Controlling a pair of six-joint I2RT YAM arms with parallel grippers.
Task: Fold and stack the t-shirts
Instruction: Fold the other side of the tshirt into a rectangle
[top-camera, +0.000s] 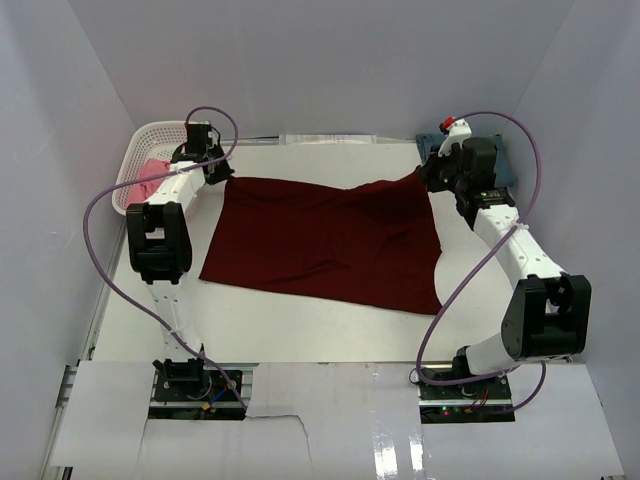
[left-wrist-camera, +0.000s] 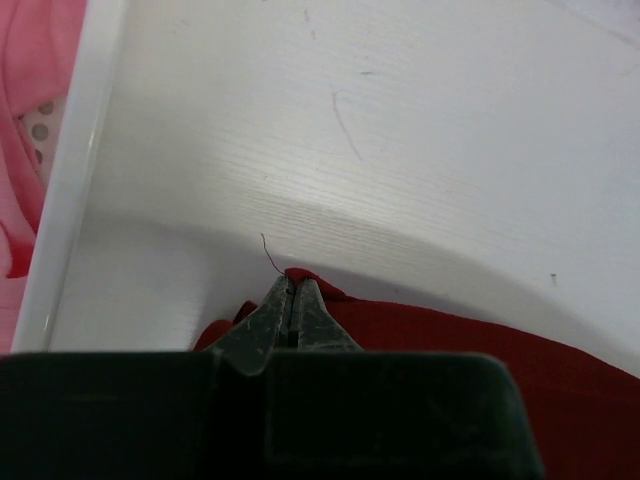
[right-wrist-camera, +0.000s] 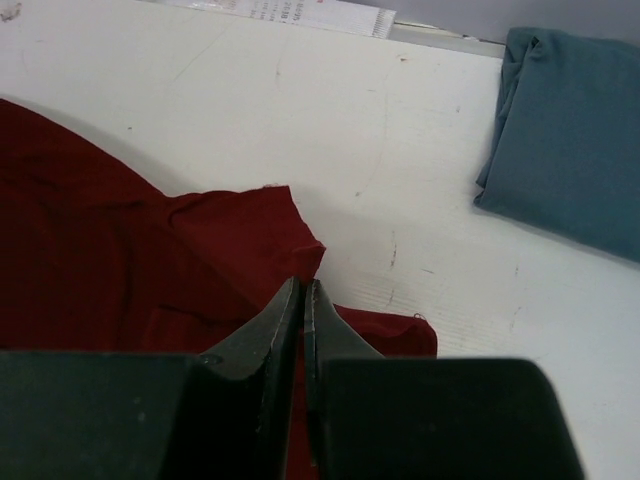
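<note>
The maroon t-shirt (top-camera: 320, 245) lies spread across the middle of the table (top-camera: 300, 330), its far edge raised at both corners. The left pincer (left-wrist-camera: 292, 300) is clenched on the far left corner, a small fold of cloth caught at its tips. The right pincer (right-wrist-camera: 302, 300) is clamped on the far right corner, red cloth showing between its closed fingers. A slate-blue t-shirt (right-wrist-camera: 570, 130) lies folded near the right pincer. The pink t-shirt (top-camera: 150, 178) sits in the white basket (top-camera: 150, 135) at far left.
</note>
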